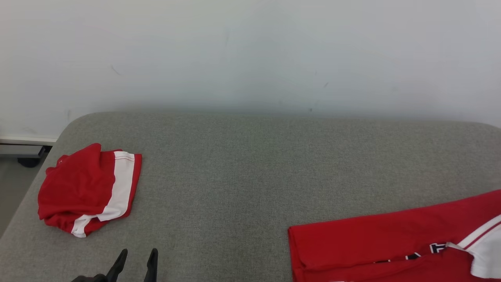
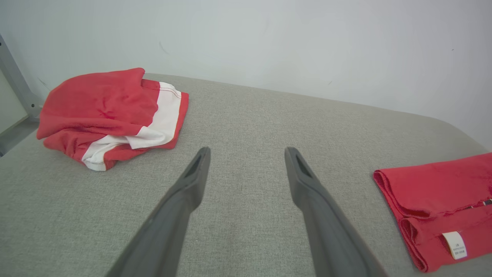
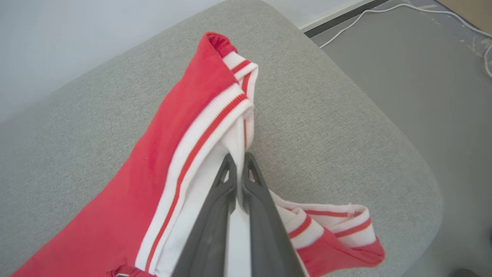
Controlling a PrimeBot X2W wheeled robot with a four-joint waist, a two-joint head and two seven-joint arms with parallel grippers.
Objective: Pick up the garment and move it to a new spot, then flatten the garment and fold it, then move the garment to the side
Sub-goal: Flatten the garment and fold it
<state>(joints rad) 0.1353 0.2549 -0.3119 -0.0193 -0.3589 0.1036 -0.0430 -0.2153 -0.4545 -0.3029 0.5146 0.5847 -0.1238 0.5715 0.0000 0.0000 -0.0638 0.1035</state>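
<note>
A pale wall point(image 1: 250, 51) stands behind a grey fabric-covered table point(image 1: 242, 176) with rounded corners. In the right wrist view, bare floor point(image 3: 423, 77) lies past the table's corner.

The red jersey point(image 1: 372, 239) lies at the table's near right. Its left part is folded flat, with dark lettering showing beside a white panel edged with a red stripe. In the right wrist view its white ribbed trim with red stripes is bunched and lifted off the table near the rounded corner.

A crumpled red cloth point(image 1: 78, 188) with a broad white band sits at the far left of the table, well apart from the jersey.

The right gripper point(image 3: 239, 159) has its jaws pinched together on the white fabric of the jersey, just below the striped trim.

The left gripper point(image 1: 139, 252) is over bare table between the two red pieces. Its jaws are spread wide and have hold of nothing.

A white cable point(image 3: 384, 15) runs across the floor. A small white label point(image 2: 455, 245) shows on the jersey's folded edge.
</note>
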